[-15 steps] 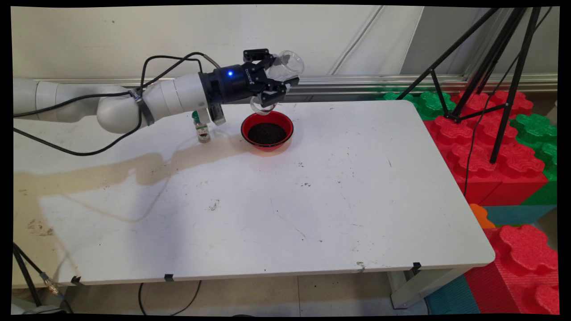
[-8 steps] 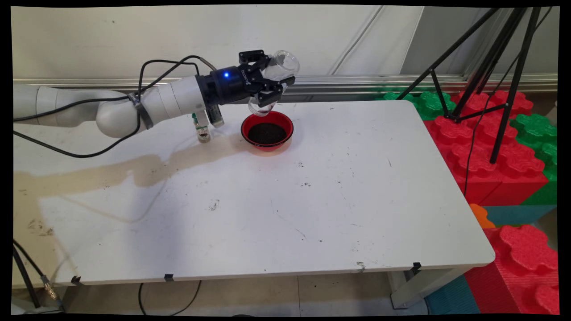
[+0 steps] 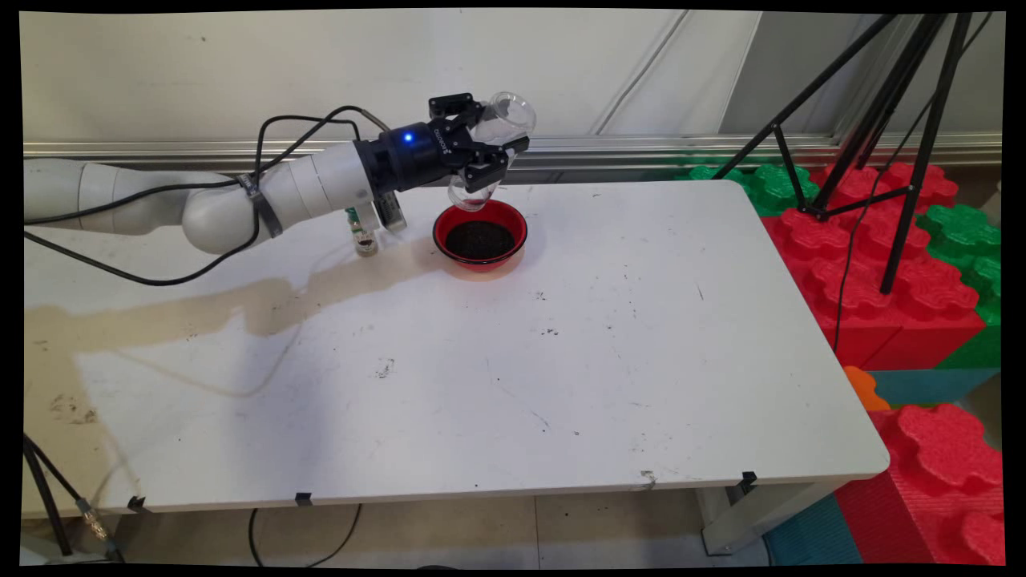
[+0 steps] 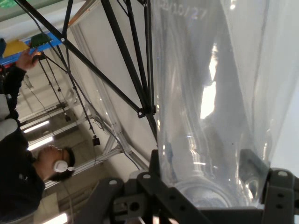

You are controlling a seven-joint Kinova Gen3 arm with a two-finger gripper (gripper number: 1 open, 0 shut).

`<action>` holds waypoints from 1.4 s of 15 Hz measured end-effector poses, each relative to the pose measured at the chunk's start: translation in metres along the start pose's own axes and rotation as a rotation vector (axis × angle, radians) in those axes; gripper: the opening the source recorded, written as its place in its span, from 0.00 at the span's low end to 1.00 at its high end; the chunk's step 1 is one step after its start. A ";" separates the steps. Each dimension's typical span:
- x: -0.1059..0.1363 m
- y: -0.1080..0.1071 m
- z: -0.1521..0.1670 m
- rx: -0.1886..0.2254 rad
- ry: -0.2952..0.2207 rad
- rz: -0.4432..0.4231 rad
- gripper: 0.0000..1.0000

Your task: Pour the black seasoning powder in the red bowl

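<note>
The gripper is closed on a clear plastic cup, one finger on each side of its wall. The cup is transparent, colourless and glossy. It is held tilted, with its base toward the upper right and its open rim pointing down. The open rim hangs just above the far rim of a red bowl without touching it. The bowl stands on the white table and holds a dark, granular fill. In the hand view the cup fills the right side. Faint printed characters show near its top. A small bottle with a green cap stands left of the bowl, partly hidden by the arm.
</note>
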 end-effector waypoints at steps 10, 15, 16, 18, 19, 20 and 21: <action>0.016 -0.004 -0.009 -0.025 0.016 -0.038 0.00; 0.017 -0.006 -0.011 -0.026 0.017 -0.039 0.00; 0.017 -0.006 -0.011 -0.025 0.017 -0.035 0.00; 0.017 -0.006 -0.012 -0.021 0.015 -0.023 0.00; 0.016 -0.006 -0.012 -0.018 0.014 -0.015 0.00; 0.015 -0.007 -0.012 -0.014 0.012 -0.007 0.00; 0.014 -0.007 -0.012 -0.010 0.009 0.001 0.00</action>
